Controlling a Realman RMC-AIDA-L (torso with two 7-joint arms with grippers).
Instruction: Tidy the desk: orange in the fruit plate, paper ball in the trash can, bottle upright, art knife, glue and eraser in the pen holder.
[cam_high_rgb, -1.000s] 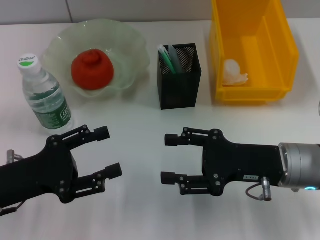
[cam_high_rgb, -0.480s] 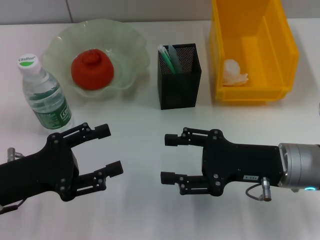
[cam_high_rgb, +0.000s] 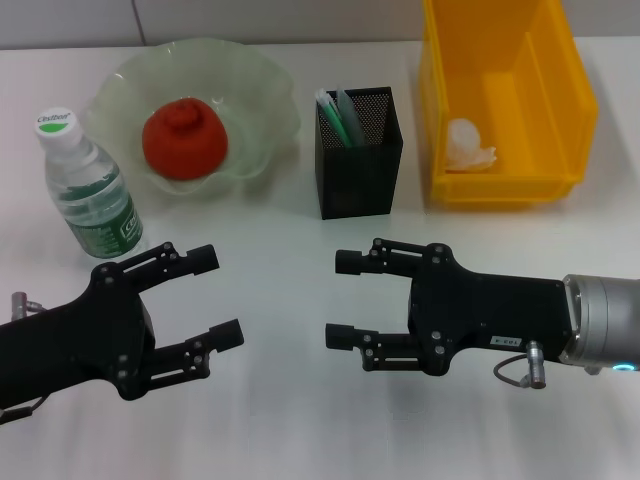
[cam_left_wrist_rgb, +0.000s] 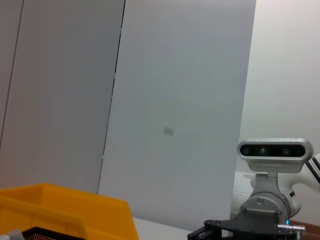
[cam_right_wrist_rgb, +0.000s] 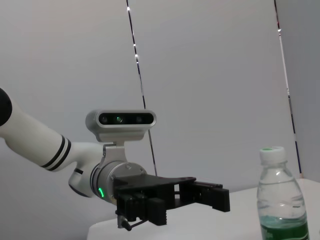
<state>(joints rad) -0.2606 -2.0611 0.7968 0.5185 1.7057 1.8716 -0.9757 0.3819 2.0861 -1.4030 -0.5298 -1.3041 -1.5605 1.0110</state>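
Note:
The orange (cam_high_rgb: 185, 139) lies in the pale-green fruit plate (cam_high_rgb: 262, 84) at the back left. A white paper ball (cam_high_rgb: 469, 144) rests inside the yellow trash can (cam_high_rgb: 510, 95) at the back right. The bottle (cam_high_rgb: 90, 187) (cam_right_wrist_rgb: 280, 198) stands upright at the left. Between plate and can stands the black mesh pen holder (cam_high_rgb: 360, 152) with green and white items sticking out; art knife, glue and eraser cannot be told apart. My left gripper (cam_high_rgb: 217, 296) hovers open over the near left table, empty. My right gripper (cam_high_rgb: 343, 298) is open and empty at the near middle.
The white table (cam_high_rgb: 280, 420) runs to a back edge behind the plate and can. The left wrist view shows a corner of the yellow can (cam_left_wrist_rgb: 75, 212) and the right arm (cam_left_wrist_rgb: 265, 220); the right wrist view shows the left arm (cam_right_wrist_rgb: 150, 197).
The right gripper has shifted slightly to the right and away from me. The left gripper has hardly moved. Both stay open.

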